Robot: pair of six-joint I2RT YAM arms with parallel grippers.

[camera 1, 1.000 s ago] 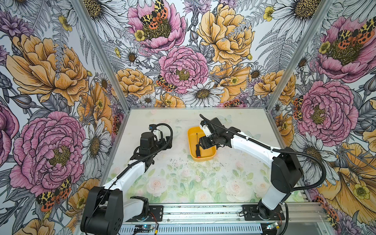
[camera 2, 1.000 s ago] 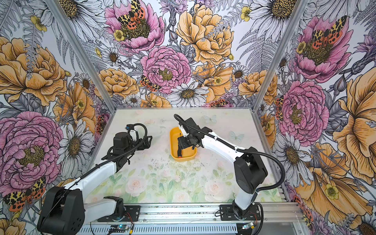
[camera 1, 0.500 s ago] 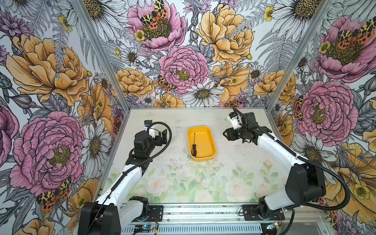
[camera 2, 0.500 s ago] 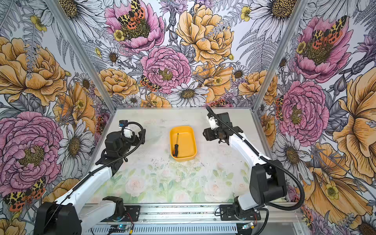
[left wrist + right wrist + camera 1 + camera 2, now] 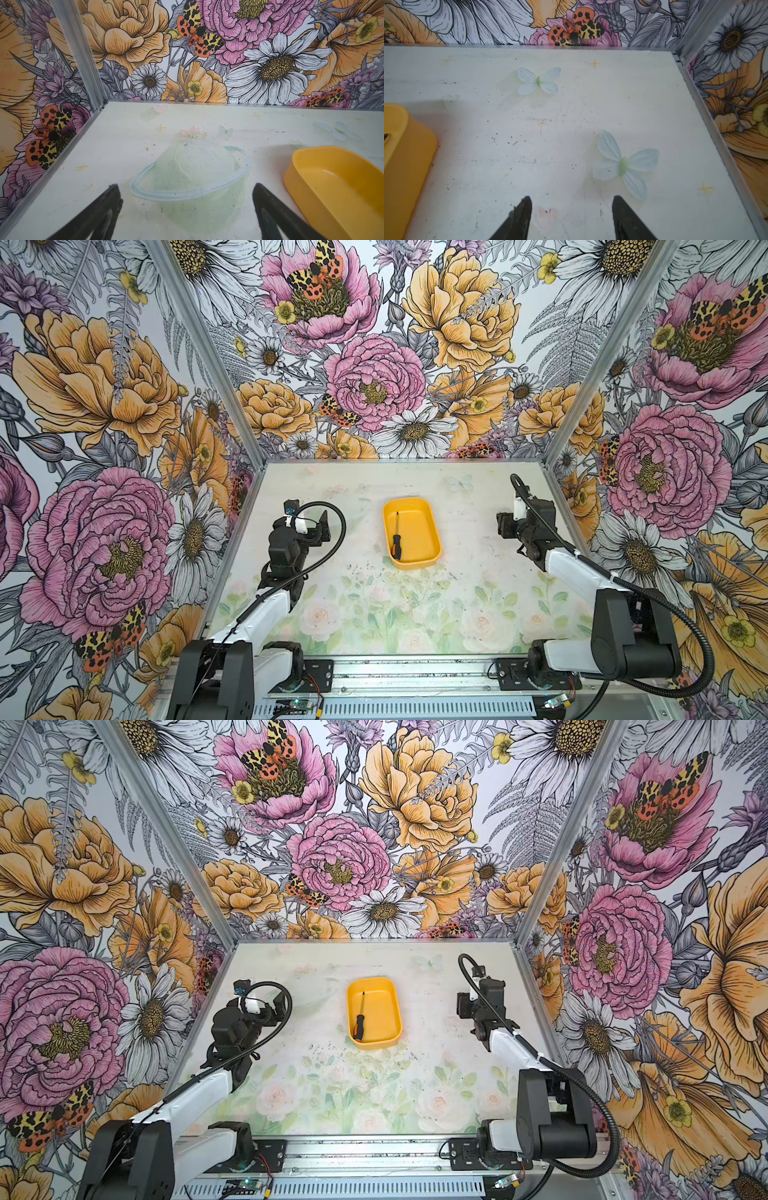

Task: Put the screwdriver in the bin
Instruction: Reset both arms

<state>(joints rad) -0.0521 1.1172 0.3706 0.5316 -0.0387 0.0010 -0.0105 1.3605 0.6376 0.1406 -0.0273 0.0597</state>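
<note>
Left arm [image 5: 257, 616] and right arm [image 5: 577, 572], same build: white tubular links between chunky black joint housings, a black corrugated cable [image 5: 343, 531] looping off each wrist, black bolted base plates [image 5: 320, 670] on a silver rail [image 5: 415, 672], left gripper [image 5: 186, 185] and right gripper [image 5: 572, 197] with black wedge-shaped fingers [image 5: 99, 212].

- The bin [image 5: 417, 531] rests on the surface [image 5: 374, 614], a little toward 12 o'clock from its middle, long side running 12 to 6.
- The screwdriver [image 5: 397, 535] lies in the bin along its 9 o'clock wall, handle toward 6, tip toward 12.
- The left gripper [image 5: 322, 526] is at the bin's 9 o'clock, well apart from it.
- The right gripper [image 5: 503, 526] is at the bin's 3 o'clock, well apart from it.
- The arm bases are at the surface's 6 o'clock edge.
</note>
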